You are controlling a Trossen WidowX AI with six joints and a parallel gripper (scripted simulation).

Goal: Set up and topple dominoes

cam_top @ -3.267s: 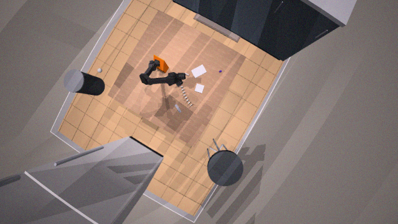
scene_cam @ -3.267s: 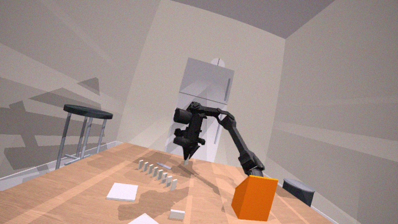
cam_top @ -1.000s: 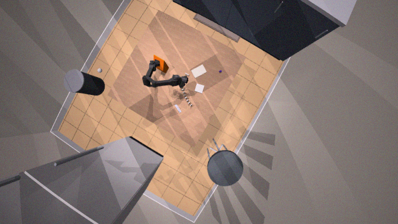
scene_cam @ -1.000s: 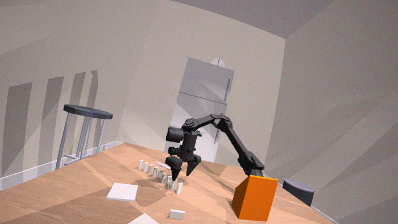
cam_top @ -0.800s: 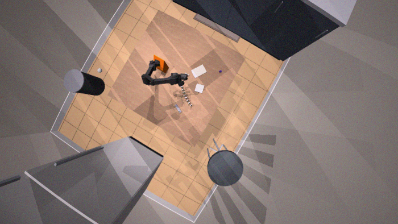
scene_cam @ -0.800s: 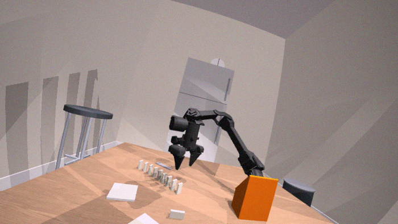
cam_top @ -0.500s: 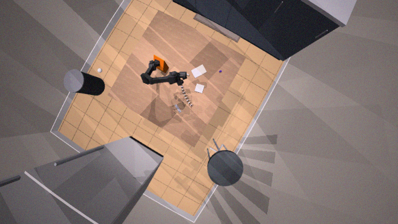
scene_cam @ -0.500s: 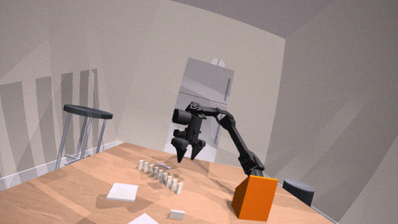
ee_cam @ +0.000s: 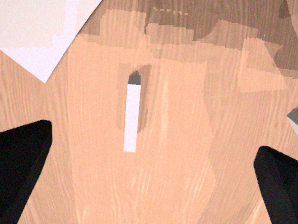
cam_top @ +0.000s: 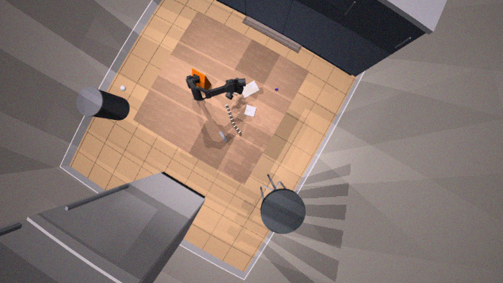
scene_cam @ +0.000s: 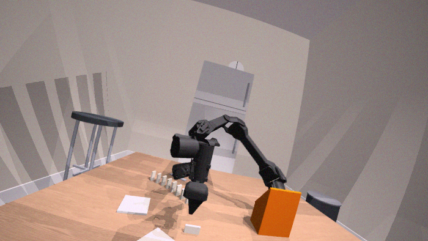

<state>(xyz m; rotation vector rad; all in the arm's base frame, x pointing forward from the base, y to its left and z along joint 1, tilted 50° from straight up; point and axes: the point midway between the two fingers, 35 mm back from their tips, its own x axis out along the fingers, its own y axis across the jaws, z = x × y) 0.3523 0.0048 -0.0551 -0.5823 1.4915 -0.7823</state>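
A loose white domino (scene_cam: 192, 229) (ee_cam: 131, 117) lies on its long narrow side on the table, apart from the row. My gripper (scene_cam: 191, 211) (ee_cam: 159, 145) is wide open and empty above the table, pointing down. In the wrist view the domino lies between the two fingertips, left of the middle, its length running up the picture. The standing row of white dominoes (cam_top: 233, 123) (scene_cam: 178, 190) curves away from the arm; in the exterior view the gripper covers part of its near end. The edge of a grey and white piece shows at the wrist view's right border.
A white flat square (cam_top: 250, 110) (scene_cam: 134, 205) lies beside the row. A larger white sheet (cam_top: 251, 89) (scene_cam: 157, 236) (ee_cam: 40, 40) lies near the loose domino. An orange block (cam_top: 201, 79) (scene_cam: 279, 211) stands by the arm's base. A bluish flat piece (cam_top: 223, 136) lies beside the row.
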